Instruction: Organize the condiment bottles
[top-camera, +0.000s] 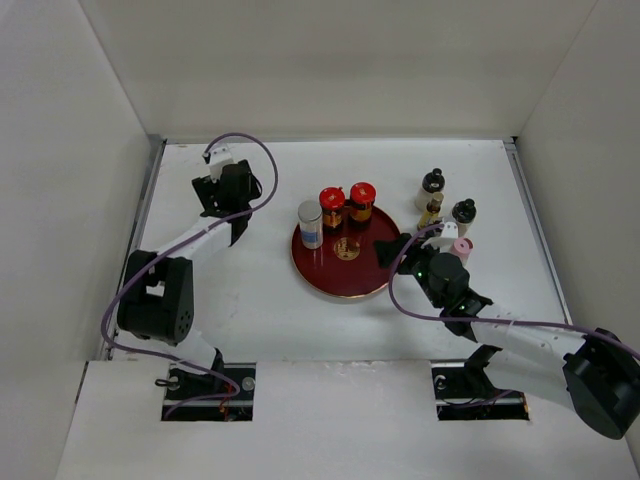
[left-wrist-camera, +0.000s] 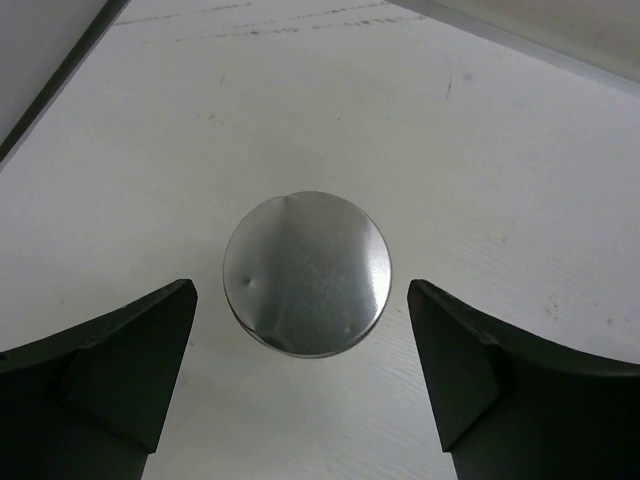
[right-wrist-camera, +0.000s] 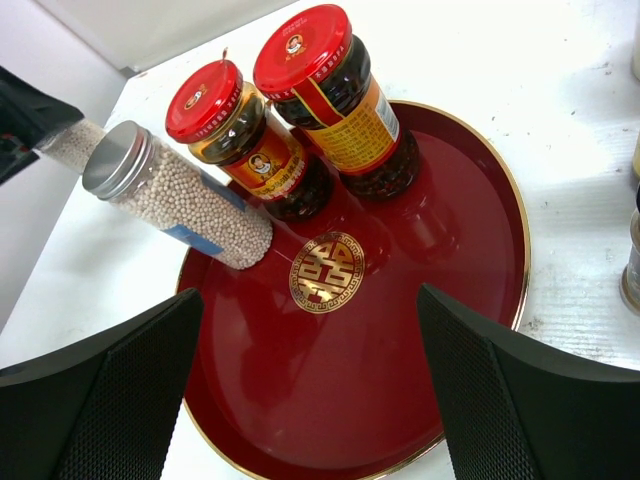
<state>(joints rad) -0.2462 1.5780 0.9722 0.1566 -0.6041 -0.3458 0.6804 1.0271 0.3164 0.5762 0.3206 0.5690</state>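
Surroundings: a white table (top-camera: 250, 310) boxed in by plain white walls (top-camera: 300, 60).
Tray: a round dark-red tray (top-camera: 335, 282) sits mid-table, with a gold emblem (top-camera: 346, 250) at its centre.
On the tray: a blue-labelled silver-capped cylinder (top-camera: 311, 224) at the left and two red-capped jars (top-camera: 332, 207) along the far edge, all upright.
Off the tray: black-capped bottles (top-camera: 432, 187) and a pink shaker (top-camera: 462, 247) stand clustered on the table to its right.
Left gripper (top-camera: 225, 195): at the far left of the table, well apart from the tray. From above, its body hides whatever is beneath it.
Left wrist view alone: a round, slightly dented silver cap (left-wrist-camera: 305, 272), seen from straight above, sits between the fingers (left-wrist-camera: 130, 370). Bare table shows on both sides of it, so the jaws are spread and touch nothing.
Right gripper (top-camera: 395, 248): at the tray's right rim, just beside the pink shaker.
Right wrist view alone: the jaws are wide apart, with only the tray floor between them. The cylinder's white pellets and the jars' labels are visible. A sliver of a second pellet-filled bottle (right-wrist-camera: 72, 147) shows at the left edge under a dark shape.
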